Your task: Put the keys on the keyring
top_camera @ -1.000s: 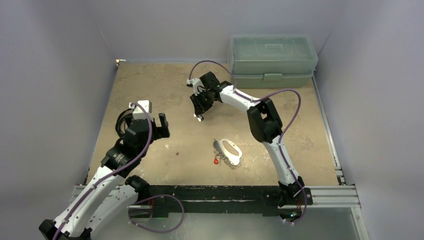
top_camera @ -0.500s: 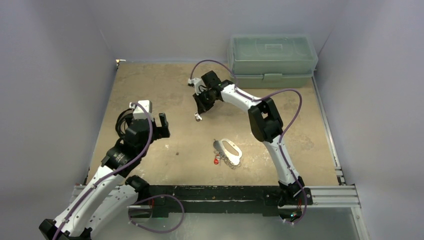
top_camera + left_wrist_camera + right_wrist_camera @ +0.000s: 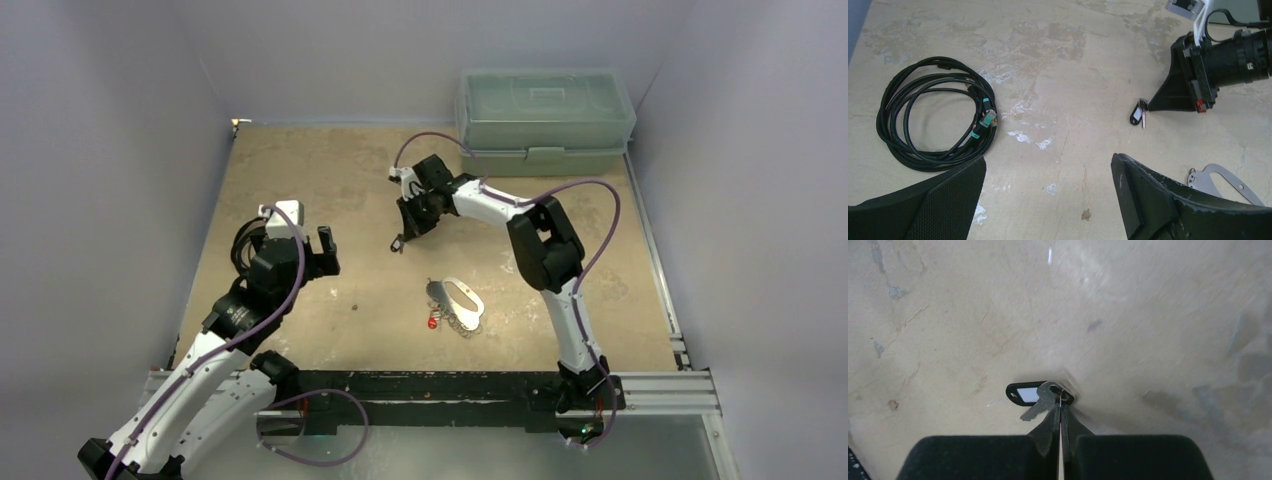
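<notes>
Since a second ago the right jaws have closed from part open and the right arm (image 3: 520, 215) has swung slightly to the right; the left arm (image 3: 240, 310) has not moved. They now grip the dark key (image 3: 1042, 399), a silvery blade with a black tag windowed in white, pinching its head between their tips, fully closed on it. Tag and blade stick out past the tips, low over the table (image 3: 300, 180) near its middle; whether they touch it I cannot tell. Nearer the bases the keyring (image 3: 458, 296) lies flat on the table, apart from the dark key and clear of both arms. At its near left edge lies the red key (image 3: 433, 322), beside a silvery cluster (image 3: 463, 327) too small to make out. Over the left of the table the left jaws hover wide apart, holding nothing, well apart from the keyring. A black cable coil (image 3: 923, 125) lies on the table by the left arm. At the far right corner sits a green lidded box (image 3: 545, 120)
</notes>
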Action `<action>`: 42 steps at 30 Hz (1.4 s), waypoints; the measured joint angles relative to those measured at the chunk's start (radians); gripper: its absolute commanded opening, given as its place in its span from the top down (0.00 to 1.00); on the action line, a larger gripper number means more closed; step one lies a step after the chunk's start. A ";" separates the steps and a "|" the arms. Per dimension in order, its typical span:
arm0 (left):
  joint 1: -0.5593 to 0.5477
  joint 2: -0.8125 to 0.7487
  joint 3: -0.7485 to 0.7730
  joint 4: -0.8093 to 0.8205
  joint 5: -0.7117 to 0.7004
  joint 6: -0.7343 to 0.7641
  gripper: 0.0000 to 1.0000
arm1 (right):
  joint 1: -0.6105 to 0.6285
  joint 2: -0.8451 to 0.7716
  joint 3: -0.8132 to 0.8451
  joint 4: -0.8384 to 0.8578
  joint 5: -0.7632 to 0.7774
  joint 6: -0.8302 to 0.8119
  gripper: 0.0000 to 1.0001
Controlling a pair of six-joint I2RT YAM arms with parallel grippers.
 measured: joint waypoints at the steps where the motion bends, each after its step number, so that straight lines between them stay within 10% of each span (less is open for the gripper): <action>1: 0.000 0.000 0.000 0.000 0.001 0.000 0.05 | 0.004 -0.025 -0.044 0.015 0.002 0.024 1.00; 10: 0.000 -0.002 0.000 0.000 0.006 0.000 0.05 | 0.105 -0.185 -0.284 0.081 0.070 0.155 1.00; 16: 0.000 -0.002 0.000 0.000 0.006 0.000 0.05 | 0.158 -0.244 -0.373 0.087 0.119 0.193 0.59; 32: 0.000 -0.003 0.000 0.000 0.007 0.001 0.05 | 0.165 -0.681 -0.657 0.195 0.356 0.380 0.22; 42: 0.000 -0.037 0.000 0.001 0.018 0.004 0.05 | 0.165 -1.035 -1.011 0.206 0.496 0.657 0.44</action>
